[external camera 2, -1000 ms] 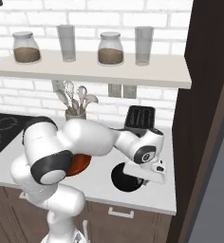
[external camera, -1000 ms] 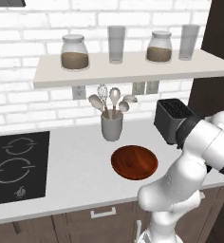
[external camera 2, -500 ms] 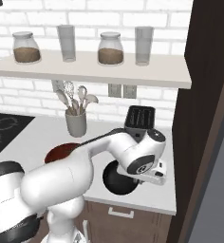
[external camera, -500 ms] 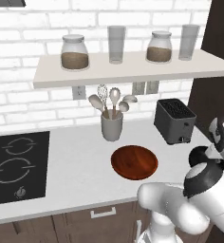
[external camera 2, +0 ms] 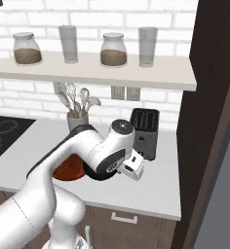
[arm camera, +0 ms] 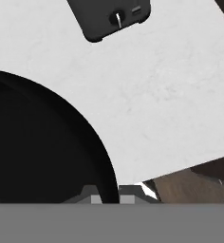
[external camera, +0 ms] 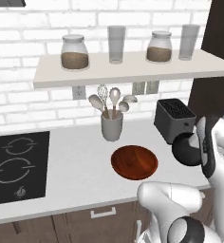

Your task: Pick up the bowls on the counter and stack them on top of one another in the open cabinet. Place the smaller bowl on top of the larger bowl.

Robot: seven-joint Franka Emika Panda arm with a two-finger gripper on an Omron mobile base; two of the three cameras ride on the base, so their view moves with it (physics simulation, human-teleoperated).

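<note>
Two bowls concern me; the smaller bowl, glossy black and round, fills the lower left of my hand view, its rim pinched between the tips of my claw at the bottom edge; it hangs above the pale table; the larger bowl, wide, shallow and reddish-brown with a woody look, sits on the table at the centre of the left base view, just below the grey utensil cup. The table is smooth pale grey, with a black cooktop at the left edge; white brick wall behind; a pale shelf carries jars and glasses. A black toaster stands right of centre; the dark cabinet rises along the right of the right base view.
</note>
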